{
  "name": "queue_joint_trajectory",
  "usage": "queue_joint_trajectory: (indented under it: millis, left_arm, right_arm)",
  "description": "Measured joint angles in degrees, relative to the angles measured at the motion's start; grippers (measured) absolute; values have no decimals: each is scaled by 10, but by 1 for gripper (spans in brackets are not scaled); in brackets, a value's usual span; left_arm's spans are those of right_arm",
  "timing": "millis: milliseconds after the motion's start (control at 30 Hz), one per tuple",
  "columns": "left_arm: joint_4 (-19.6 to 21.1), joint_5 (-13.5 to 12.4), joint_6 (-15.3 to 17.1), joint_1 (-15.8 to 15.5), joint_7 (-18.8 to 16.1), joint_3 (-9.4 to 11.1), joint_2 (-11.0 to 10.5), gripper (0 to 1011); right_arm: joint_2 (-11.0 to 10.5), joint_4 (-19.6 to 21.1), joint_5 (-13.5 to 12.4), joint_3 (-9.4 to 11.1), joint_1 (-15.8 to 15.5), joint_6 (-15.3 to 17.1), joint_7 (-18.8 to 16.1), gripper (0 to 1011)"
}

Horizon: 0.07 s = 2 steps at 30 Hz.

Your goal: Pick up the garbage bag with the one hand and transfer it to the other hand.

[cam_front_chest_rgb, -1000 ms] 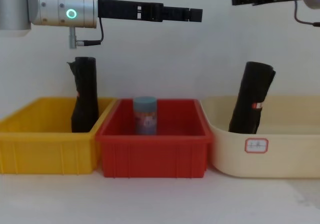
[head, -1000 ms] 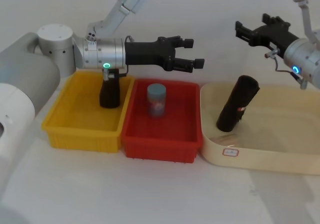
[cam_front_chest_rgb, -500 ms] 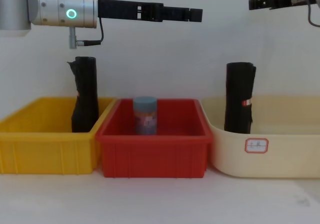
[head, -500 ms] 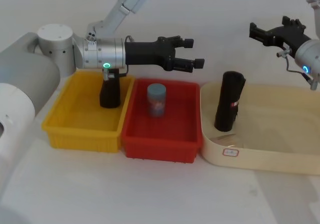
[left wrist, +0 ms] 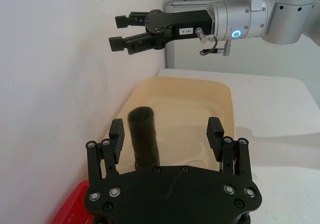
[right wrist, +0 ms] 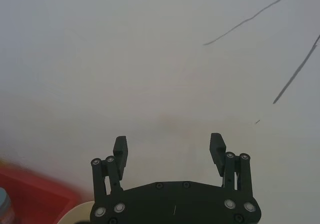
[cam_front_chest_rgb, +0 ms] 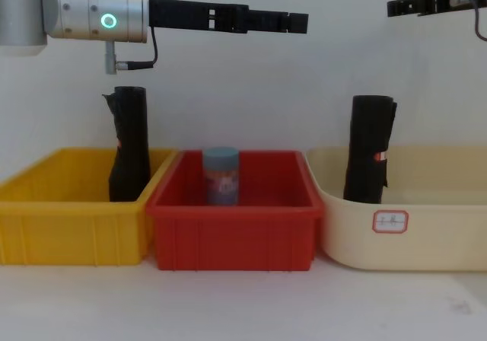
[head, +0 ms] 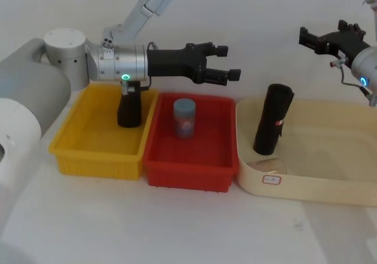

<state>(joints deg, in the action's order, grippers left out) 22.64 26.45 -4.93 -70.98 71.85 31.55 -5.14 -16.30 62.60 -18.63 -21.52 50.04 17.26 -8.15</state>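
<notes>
Garbage bag [head: 273,120] stands in cream tray [head: 330,184] (slightly tilted); my left tool [head: 225,63] and right tool [head: 307,38] both released, high above.

head: high, looking down | chest: low, side-on | both share the bins [head: 188,158]

Right end effector [right wrist: 169,149] fingers spread, empty, facing white wall [right wrist: 150,59].

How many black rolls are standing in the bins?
2: the garbage bag stands in the cream bin, and a slimmer black roll stands in the yellow bin.
</notes>
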Motion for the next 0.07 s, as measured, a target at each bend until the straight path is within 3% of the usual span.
queue_joint_trajectory:
  millis: [67]
  left_arm:
    - [0, 0, 0, 0, 0, 0, 0, 1001]
  right_arm:
    - [0, 0, 0, 0, 0, 0, 0, 1002]
